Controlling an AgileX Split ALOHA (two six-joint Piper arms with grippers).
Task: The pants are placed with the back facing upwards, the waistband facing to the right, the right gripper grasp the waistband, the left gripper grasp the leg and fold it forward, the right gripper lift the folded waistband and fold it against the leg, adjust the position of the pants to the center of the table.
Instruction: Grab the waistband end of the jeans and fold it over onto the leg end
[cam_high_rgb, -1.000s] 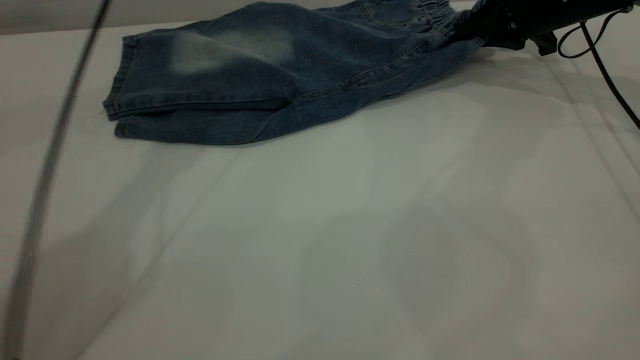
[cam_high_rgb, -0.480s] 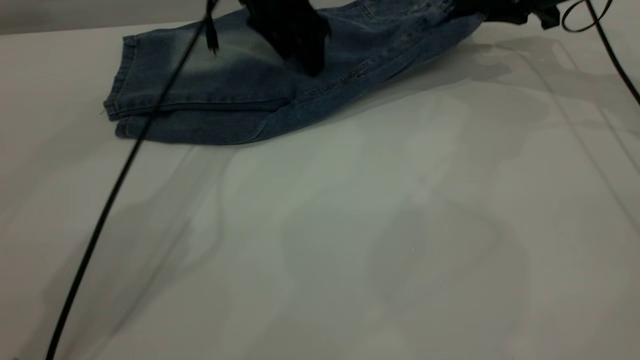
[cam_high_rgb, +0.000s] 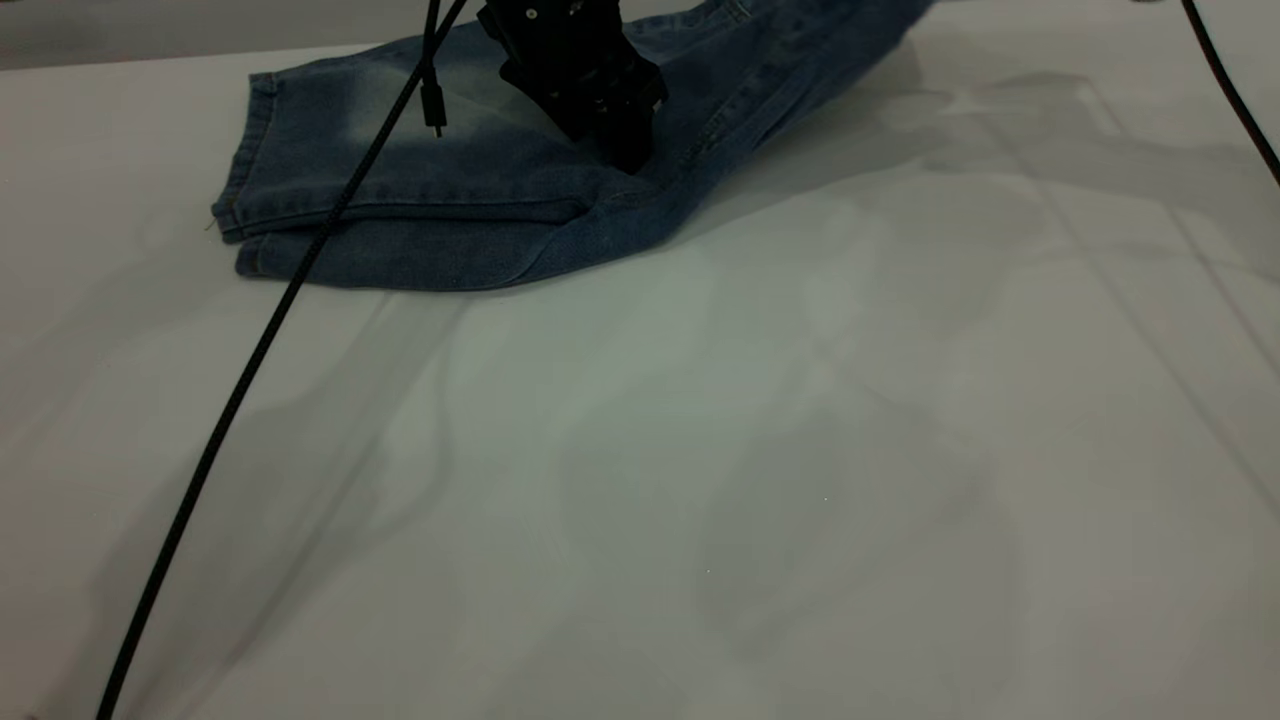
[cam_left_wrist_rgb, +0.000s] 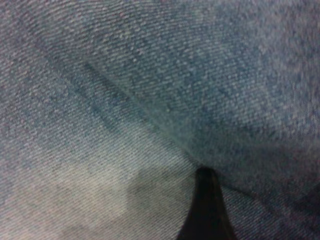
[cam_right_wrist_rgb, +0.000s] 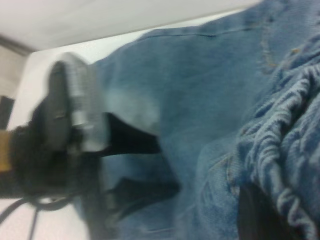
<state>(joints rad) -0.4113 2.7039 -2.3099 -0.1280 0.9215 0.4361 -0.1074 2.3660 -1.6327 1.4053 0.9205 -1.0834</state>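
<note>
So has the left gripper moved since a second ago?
Yes. The left gripper was out of the exterior view then; it has come in from the top and pressed down onto the pants, near their middle seam, while the leg hems stay put on the table.

The pants (cam_high_rgb: 480, 190) are faded blue denim with a pale washed-out patch on the upper leg, the gathered waistband (cam_right_wrist_rgb: 280, 150) is the same blue, the left end effector (cam_high_rgb: 625, 150) and its cable (cam_high_rgb: 250, 370) are black, and the desk (cam_high_rgb: 700, 450) is plain pale grey.
</note>
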